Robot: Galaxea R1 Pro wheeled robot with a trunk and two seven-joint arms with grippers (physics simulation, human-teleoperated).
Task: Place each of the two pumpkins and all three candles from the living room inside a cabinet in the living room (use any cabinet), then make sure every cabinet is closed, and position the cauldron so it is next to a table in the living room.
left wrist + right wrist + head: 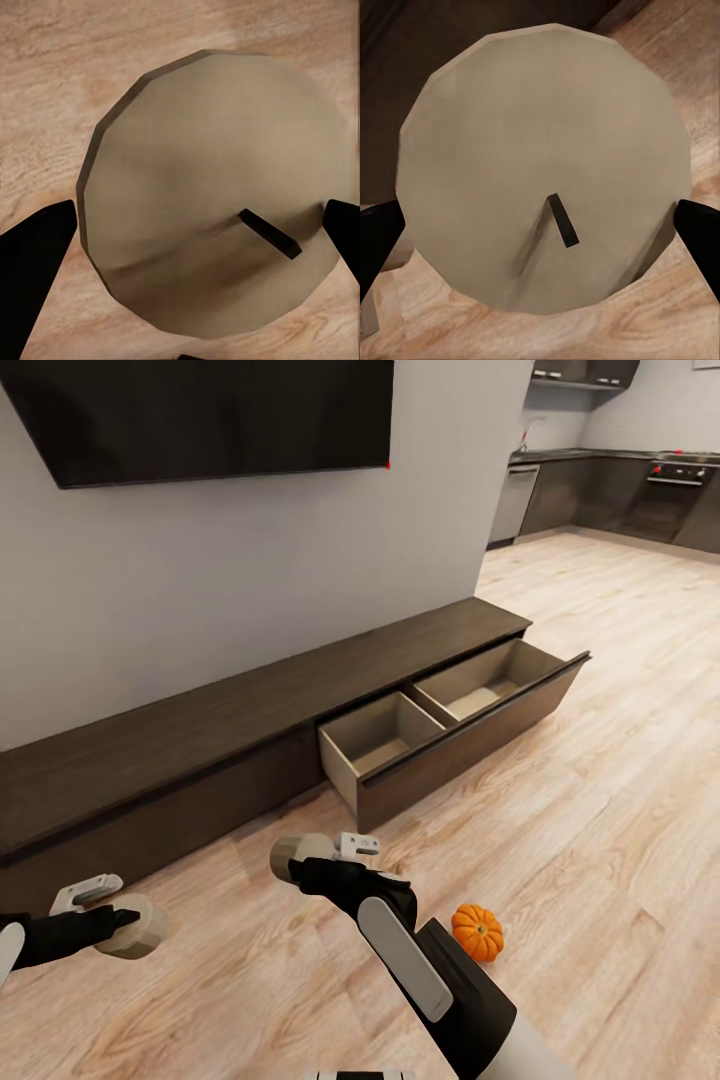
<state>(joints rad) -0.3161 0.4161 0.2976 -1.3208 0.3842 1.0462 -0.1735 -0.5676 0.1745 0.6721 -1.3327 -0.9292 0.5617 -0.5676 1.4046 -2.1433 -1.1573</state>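
Observation:
The long dark brown cabinet (200, 730) runs along the wall, and its right drawer (470, 735) stands pulled out, showing two bare beige compartments. My left gripper (125, 925) is shut on a pale beige candle (140, 930) low at the left; the wrist view looks onto that candle's wick end (217, 195) between black fingertips (34, 262). My right gripper (300, 860) is shut on a second candle (297, 852), held above the floor in front of the drawer, its top (544, 165) facing the right wrist camera. One orange pumpkin (477, 932) lies on the floor beside my right forearm.
A dark television (200, 410) hangs on the grey wall above the cabinet. Wood floor (620, 760) stretches right toward a kitchen with dark cupboards (620, 490) at the far back.

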